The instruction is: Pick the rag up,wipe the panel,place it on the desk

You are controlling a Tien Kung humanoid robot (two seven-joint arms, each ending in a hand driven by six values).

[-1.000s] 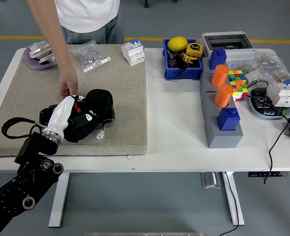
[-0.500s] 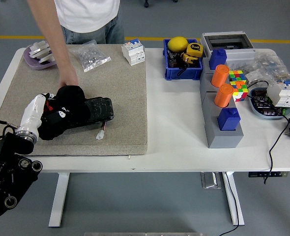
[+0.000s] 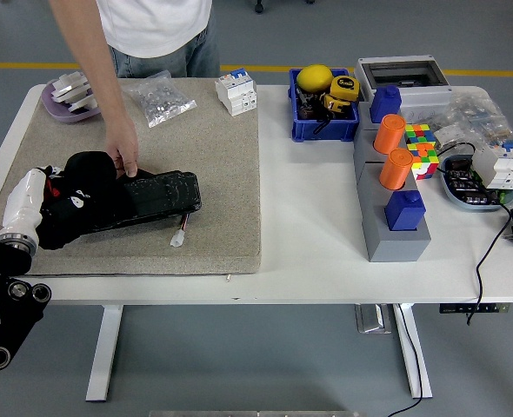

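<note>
My left hand [image 3: 52, 195] comes in from the lower left and is shut on a black rag [image 3: 78, 195], pressing it on the left end of a black panel [image 3: 156, 195]. The panel lies flat on a beige mat [image 3: 213, 165]. A person's hand [image 3: 124, 149] reaches down from the top and holds the panel's upper edge beside the rag. My right hand is out of view.
A purple tray [image 3: 61, 109] and a clear bag of parts [image 3: 156, 97] lie at the mat's back. A white breaker [image 3: 236, 91], a blue bin [image 3: 322, 117], grey blocks with orange cylinders [image 3: 394, 187] and a puzzle cube [image 3: 419, 148] stand to the right.
My left hand has dragged the rag leftward along the panel, from its right end to its left end. The person's hand stayed on the panel's upper edge.
</note>
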